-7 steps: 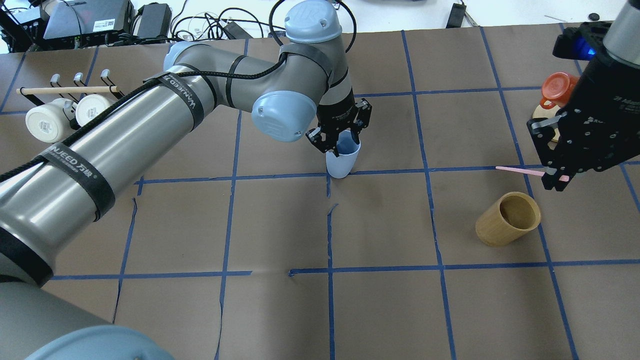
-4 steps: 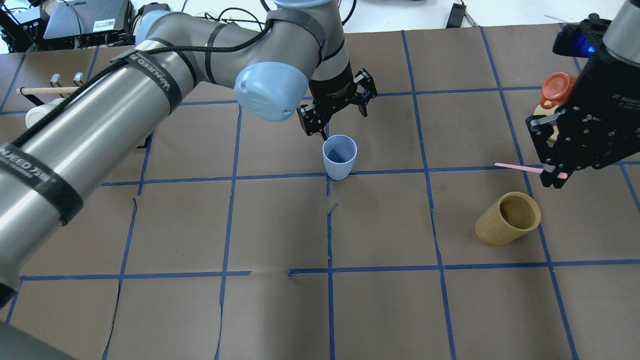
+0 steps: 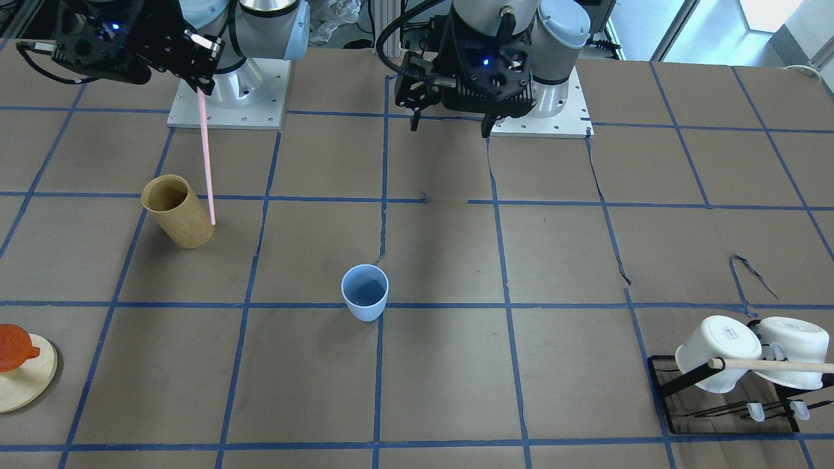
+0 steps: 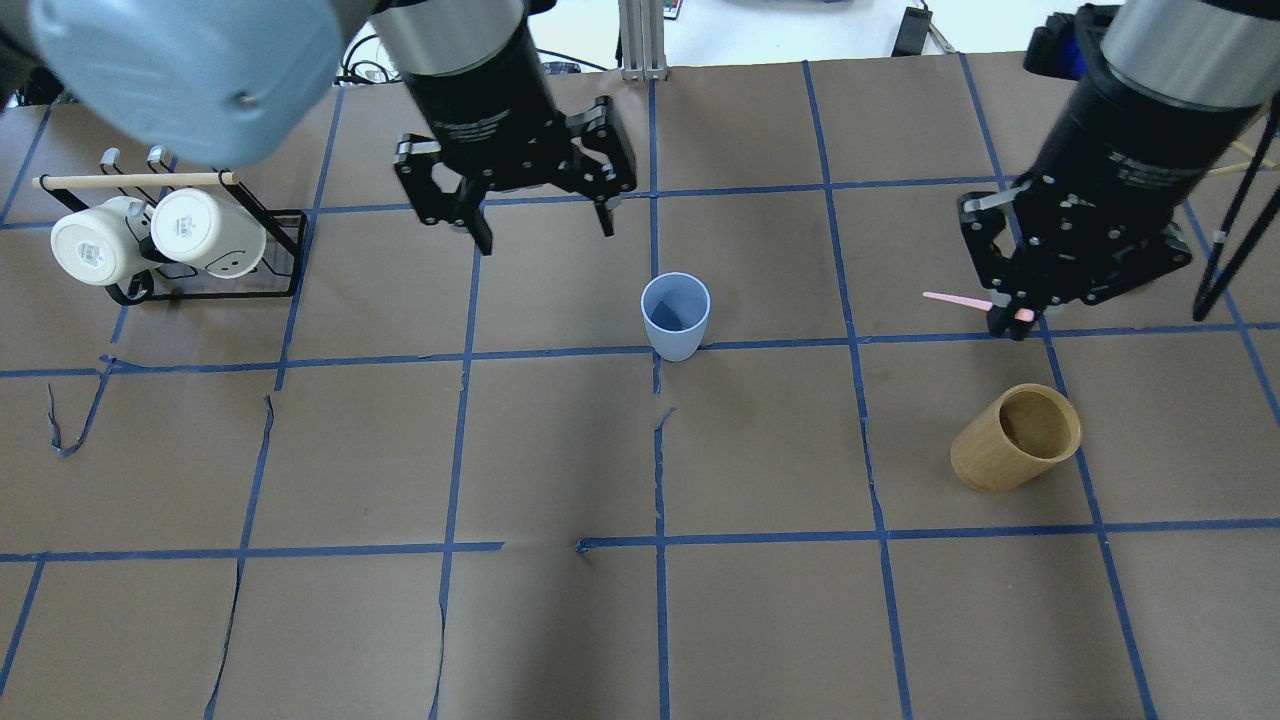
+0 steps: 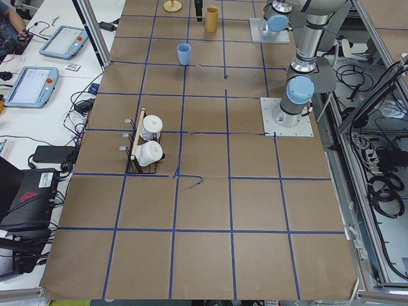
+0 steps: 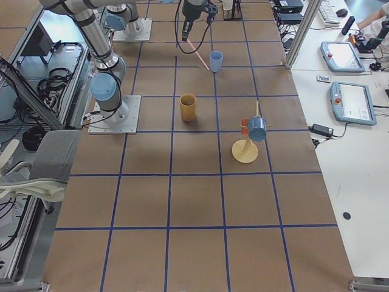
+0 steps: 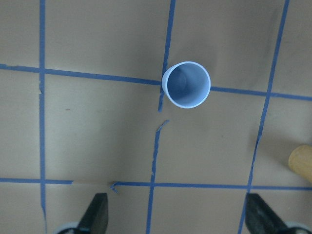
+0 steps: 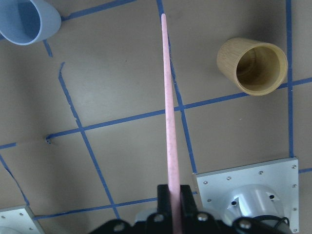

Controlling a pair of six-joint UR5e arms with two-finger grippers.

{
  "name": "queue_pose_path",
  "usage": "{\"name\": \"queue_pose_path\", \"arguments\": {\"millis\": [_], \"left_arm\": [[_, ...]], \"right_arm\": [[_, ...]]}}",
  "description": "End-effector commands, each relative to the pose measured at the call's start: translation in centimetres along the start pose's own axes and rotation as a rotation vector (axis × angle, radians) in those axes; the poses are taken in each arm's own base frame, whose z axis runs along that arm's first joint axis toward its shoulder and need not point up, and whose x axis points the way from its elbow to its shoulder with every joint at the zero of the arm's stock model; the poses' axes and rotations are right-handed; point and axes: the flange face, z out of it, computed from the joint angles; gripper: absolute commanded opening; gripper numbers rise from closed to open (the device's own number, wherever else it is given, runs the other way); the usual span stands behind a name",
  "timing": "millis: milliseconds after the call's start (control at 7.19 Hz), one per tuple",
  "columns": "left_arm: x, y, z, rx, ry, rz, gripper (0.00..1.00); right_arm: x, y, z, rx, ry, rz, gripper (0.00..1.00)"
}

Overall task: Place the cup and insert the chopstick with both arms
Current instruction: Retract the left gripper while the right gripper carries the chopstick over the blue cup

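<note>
- Your table (image 4: 760,620): brown paper cover with blue tape lines (image 4: 660,450) in a grid. The tape is torn in spots along the seams.
- White bench (image 6: 340,152) across from the robot, just beside the table, with two tablets (image 6: 355,103) lying on it.
- Grey chair (image 6: 30,164) on the opposite side, standing on pale floor.
- Loose black cables (image 5: 382,185) trail over that floor.
- Bright window light (image 3: 762,13) at one corner.

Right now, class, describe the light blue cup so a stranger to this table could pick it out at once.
Start from the brown table gridded with blue tape. Near its middle, beside a tape crossing, the light blue cup stands upright and empty. Unlike it, the tan cup sits toward the robot's right and the white mugs hang on a rack at its left.
</note>
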Motion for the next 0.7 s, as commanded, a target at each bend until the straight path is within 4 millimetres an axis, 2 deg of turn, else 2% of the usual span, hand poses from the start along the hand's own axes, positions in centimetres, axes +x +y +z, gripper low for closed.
{"name": "queue_pose_path", "arguments": {"millis": [0,139,278,417,557], "left_arm": [[-2.9,3.0,1.2,0.094,-0.038,0.118,1.0],[-3.7,2.4,1.0,0.168,-0.033,0.11,1.0],[-6.7,0.7,-0.6,0.23,-0.029,0.069,1.0],[-8.9,0.6,-1.6,0.247,-0.037,0.022,1.0],[-9.7,1.1,-1.9,0.241,-0.04,0.005,1.0]], "right_arm": [[-9.0,-0.4,1.5,-0.03,0.0,0.073,0.0],[-11.5,-0.8,2.5,-0.025,-0.028,0.102,0.0],[-12.2,-0.7,2.8,-0.031,-0.04,0.104,0.0],[-12.6,-0.7,3.2,-0.051,-0.059,0.114,0.0],[-13.9,-1.0,3.9,-0.079,-0.096,0.12,0.0]]}}
